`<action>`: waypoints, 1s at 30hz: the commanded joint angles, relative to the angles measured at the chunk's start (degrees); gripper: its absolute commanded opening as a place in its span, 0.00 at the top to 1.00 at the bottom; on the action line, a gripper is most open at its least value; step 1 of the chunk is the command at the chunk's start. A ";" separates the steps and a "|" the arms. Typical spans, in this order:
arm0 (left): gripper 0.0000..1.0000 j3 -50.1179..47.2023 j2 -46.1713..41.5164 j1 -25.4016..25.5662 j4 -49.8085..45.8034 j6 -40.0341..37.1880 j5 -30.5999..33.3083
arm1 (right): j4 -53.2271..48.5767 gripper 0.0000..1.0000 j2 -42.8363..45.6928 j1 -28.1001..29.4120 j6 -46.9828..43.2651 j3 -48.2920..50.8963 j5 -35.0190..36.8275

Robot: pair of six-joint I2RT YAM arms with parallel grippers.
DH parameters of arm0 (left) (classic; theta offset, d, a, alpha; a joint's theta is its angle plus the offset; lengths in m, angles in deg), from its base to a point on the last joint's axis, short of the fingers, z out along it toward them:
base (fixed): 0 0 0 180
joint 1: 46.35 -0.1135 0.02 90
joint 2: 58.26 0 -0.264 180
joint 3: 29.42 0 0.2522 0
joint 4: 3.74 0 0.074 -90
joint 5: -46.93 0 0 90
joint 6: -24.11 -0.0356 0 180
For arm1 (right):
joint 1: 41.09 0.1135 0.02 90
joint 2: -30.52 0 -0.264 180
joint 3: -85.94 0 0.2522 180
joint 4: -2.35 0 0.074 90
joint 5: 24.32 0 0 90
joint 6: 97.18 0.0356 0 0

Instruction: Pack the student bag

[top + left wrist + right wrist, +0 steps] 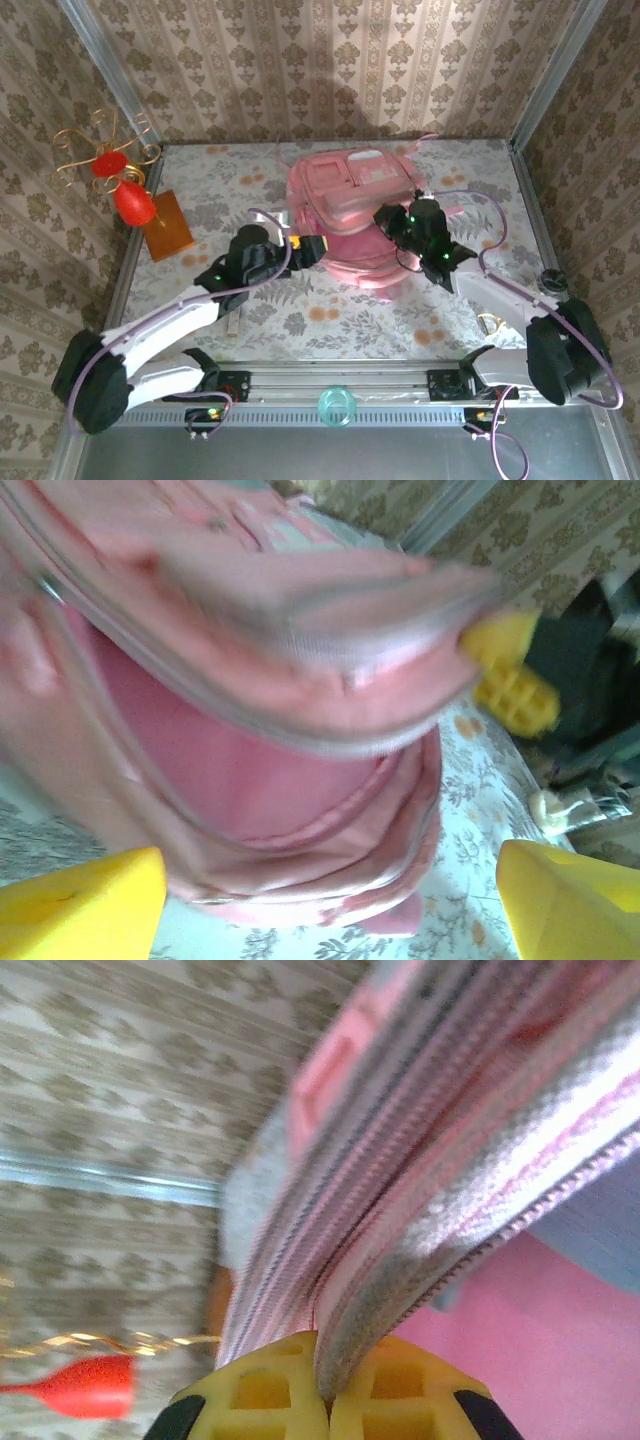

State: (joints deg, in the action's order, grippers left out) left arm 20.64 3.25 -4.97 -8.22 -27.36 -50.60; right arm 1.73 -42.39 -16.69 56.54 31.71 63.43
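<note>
Pinching the student bag (pixel 350 190) at its rim, the right pincer (pixel 325 1390) faces the gaping left pincer (pixel 312 248).

No lettering, label, brand or number can be read anywhere (the pale patches (pixel 368 172) on the student bag (pixel 345 225) are too small and too blurred to show any print).
</note>
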 commanded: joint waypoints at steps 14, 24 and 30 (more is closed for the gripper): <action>0.13 21.48 24.42 -11.74 -16.38 -18.29 -5.23 | -24.48 0.75 -5.05 -16.62 -30.90 -8.61 -1.69; 0.08 35.95 41.79 -16.88 -17.65 -11.88 -10.00 | -27.04 0.55 8.74 -12.52 -34.22 -2.39 10.36; 0.20 41.84 48.03 -16.56 -17.18 -7.34 -11.30 | -17.56 0.54 8.73 -7.39 -32.10 -0.35 4.68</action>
State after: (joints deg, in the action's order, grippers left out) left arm 59.63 50.05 -21.91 -24.88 -37.81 -60.07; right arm -21.04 -32.62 -25.87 24.15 30.00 69.84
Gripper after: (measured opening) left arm 0.810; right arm 0.458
